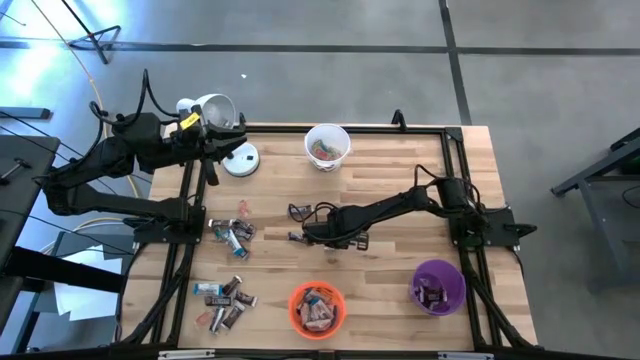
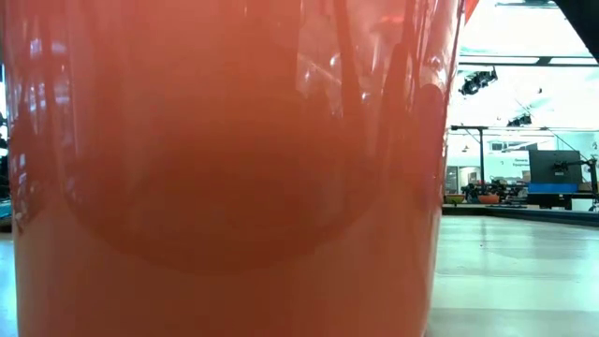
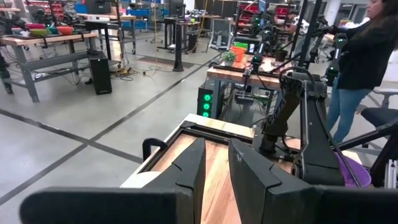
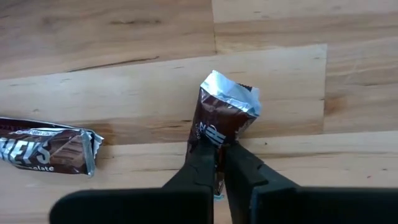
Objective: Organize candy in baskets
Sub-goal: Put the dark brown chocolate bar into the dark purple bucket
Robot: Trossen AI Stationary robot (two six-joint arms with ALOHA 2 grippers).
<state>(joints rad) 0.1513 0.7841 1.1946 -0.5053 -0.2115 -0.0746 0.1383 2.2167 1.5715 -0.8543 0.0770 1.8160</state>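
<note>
A dark brown wrapped candy bar (image 4: 225,115) is mid-table with my right gripper (image 4: 217,149) shut on it; the high view shows that gripper (image 1: 303,238) pointing down there. A second brown bar (image 4: 43,154) lies flat on the wood beside it. More candy lies in loose clusters at the left (image 1: 232,232) and the near left (image 1: 225,295). The white basket (image 1: 327,145) stands at the far edge. The orange basket (image 1: 317,308) and purple basket (image 1: 438,285) stand at the near edge. My left gripper (image 3: 216,163) waits raised at the far left, narrowly open and holding nothing. My right gripper pinches the dark brown bar between its two fingers at the end nearest the wrist (image 4: 211,138). The fingers come from above, pointing down. The bar's silver crimped end (image 4: 231,93) sticks out beyond the fingertips. I cannot tell whether the bar is still on the wood.
A white desk lamp (image 1: 225,125) stands at the far left, beside my left gripper. The orange basket's wall (image 2: 225,187) fills the low view. A person (image 3: 364,56) stands beyond the table's right side. My right arm reaches between the white and purple baskets.
</note>
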